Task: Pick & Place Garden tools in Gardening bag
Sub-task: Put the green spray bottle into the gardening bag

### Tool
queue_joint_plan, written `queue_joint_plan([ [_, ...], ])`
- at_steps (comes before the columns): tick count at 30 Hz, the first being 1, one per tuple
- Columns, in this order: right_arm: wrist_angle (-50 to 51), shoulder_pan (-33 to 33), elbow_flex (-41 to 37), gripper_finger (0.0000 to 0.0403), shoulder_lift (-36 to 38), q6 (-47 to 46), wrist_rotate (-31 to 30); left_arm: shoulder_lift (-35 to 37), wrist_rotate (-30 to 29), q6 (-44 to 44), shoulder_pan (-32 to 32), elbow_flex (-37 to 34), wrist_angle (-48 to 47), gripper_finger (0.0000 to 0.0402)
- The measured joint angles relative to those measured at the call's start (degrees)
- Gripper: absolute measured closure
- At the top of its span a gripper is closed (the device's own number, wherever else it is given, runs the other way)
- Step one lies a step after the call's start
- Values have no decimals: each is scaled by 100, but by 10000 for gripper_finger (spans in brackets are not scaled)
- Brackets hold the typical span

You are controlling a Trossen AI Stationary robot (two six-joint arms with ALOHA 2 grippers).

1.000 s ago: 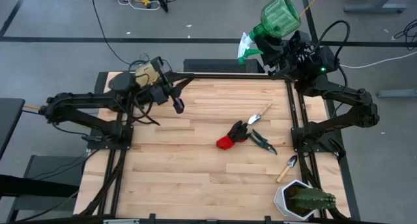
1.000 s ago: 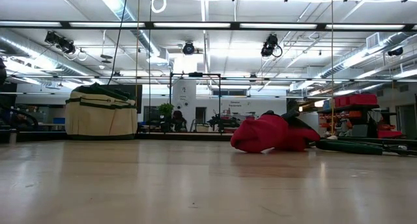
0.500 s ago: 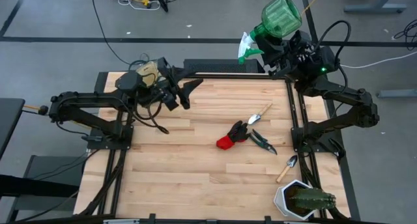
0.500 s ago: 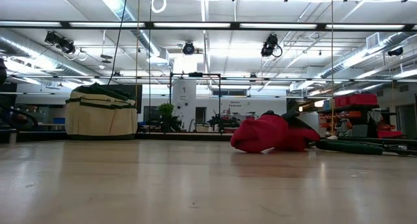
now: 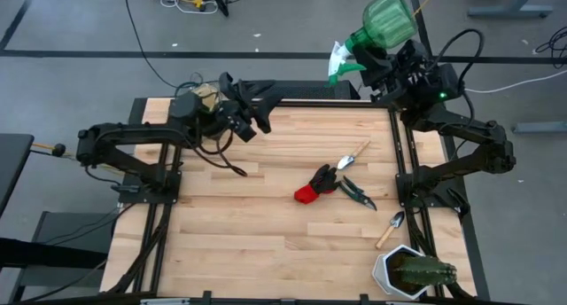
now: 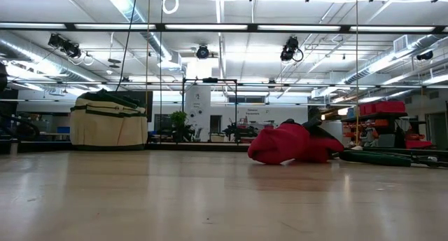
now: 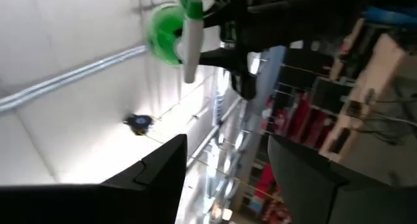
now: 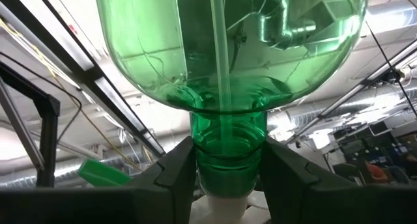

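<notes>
My right gripper (image 5: 376,64) is shut on the green spray bottle (image 5: 386,19), high above the table's far right corner. My left gripper (image 5: 264,105) stands open and raised at the far left, with nothing between its fingers (image 7: 163,178); its wrist view shows the bottle (image 7: 171,34) farther off. The beige gardening bag (image 6: 108,120) stands at the far left, mostly hidden under my left arm in the high view. The red-and-black glove (image 5: 312,186), the pruning shears (image 5: 358,192) and one trowel (image 5: 354,154) lie mid-table. A second trowel (image 5: 391,227) lies near the right edge. My right gripper pinches the spray bottle's neck (image 8: 228,149) between its two fingers (image 8: 172,175), just below the round body. The fingers lie across the neck. The bottle is lifted well clear of the table, tilted, its white spray head (image 5: 341,61) toward the table's left.
A white pot with a green cactus (image 5: 407,271) stands at the near right corner. Black frame rails (image 5: 403,154) run along both table sides. Bare wood lies at the near left (image 5: 239,243).
My left gripper has swung up from pointing about level, toward the far edge and the right, tipping upward. Its fingers have opened. The bottle stays held high in my right gripper.
</notes>
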State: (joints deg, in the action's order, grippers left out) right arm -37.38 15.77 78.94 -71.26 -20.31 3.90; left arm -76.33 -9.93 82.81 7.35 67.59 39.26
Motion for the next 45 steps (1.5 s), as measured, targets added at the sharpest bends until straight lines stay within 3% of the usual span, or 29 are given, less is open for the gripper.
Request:
queue_joint_plan([
  [6,-121,-1,0,254,0,-44,-1,-351,246,342,9,0,844,179],
  [20,-470,-51,2,254,-584,-475,2,-511,458,350,160,-2,1330,179],
  [32,-1405,-49,2,254,-1304,-1417,3,-510,533,401,142,-2,1346,179],
  [45,-1564,-49,0,254,-1436,-1471,3,-505,574,332,261,440,1081,179],
])
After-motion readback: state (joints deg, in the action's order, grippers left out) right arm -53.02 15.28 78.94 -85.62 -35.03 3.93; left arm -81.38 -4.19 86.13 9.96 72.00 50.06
